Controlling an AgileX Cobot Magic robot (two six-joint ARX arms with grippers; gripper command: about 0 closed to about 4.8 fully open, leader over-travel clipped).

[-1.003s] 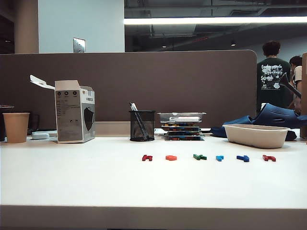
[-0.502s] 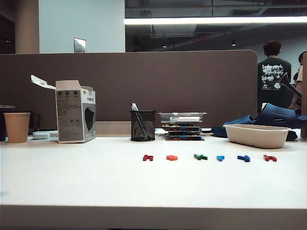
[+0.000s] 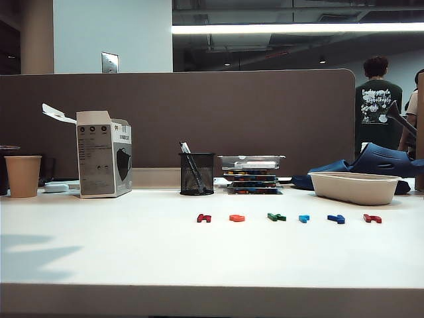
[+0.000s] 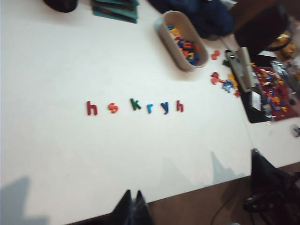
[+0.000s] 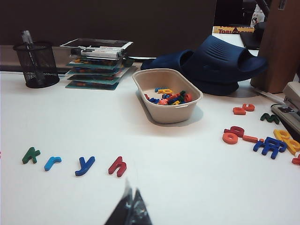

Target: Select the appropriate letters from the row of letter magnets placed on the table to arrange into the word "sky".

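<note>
Six letter magnets in a row mid-table, both grippers clear of them, nothing picked.

Ext view: row runs L to R across centre of the table point(image 3: 99, 252): dark-red h point(image 3: 203, 218), orange-red s point(image 3: 236, 218), green k point(image 3: 276, 216), light-blue r point(image 3: 303, 218), dark-blue y point(image 3: 336, 218), red h point(image 3: 371, 218), all flat, spaced apart. Beige tray point(image 3: 354, 187) sits back right, mesh pen cup point(image 3: 197, 173) back centre, paper cup point(image 3: 23, 176) far left. Left gripper point(image 4: 132, 209) at bottom edge of its wrist view, well short of the row, tips pinched together, holding nothing. Right gripper point(image 5: 129, 209) low in its view near the red h, jaws closed, empty.
</note>
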